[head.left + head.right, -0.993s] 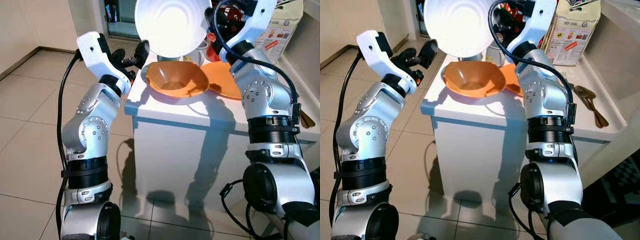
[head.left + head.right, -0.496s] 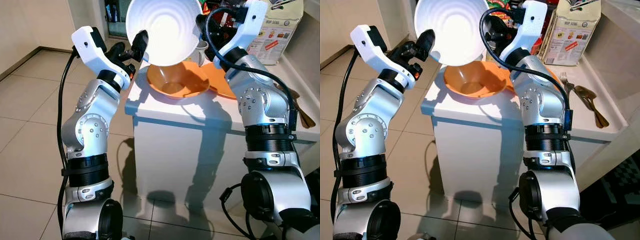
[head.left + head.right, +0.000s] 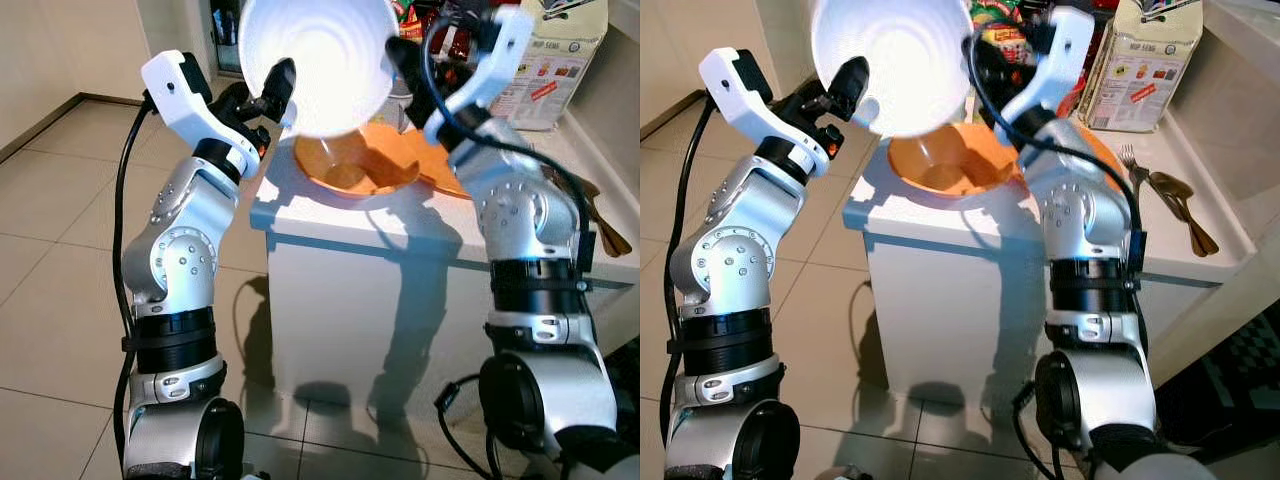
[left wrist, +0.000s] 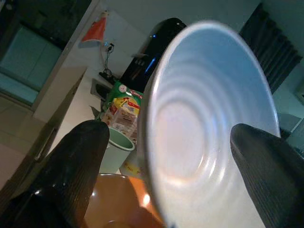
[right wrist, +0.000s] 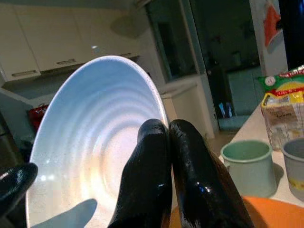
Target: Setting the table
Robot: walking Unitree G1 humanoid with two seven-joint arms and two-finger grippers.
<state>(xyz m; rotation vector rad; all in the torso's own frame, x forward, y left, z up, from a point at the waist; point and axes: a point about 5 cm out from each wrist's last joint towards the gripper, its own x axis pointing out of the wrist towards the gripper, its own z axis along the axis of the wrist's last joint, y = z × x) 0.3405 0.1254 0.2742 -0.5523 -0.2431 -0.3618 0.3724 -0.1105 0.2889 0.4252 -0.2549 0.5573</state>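
While it hangs tilted in the air, the white bowl [image 3: 318, 62] is pinched at its rim by the right gripper [image 5: 167, 142], whose 2 fingers [image 5: 147, 175] sit pressed together on it. The left gripper [image 4: 180, 156] has its fingers [image 4: 78, 166] spread wide apart, 1 on either side of the bowl. Just below the fingers, an orange bowl [image 3: 355, 165] rests on the white counter [image 3: 330, 215], with an orange plate [image 3: 445, 160] beside it. A green cup [image 5: 247, 166] stands beyond.
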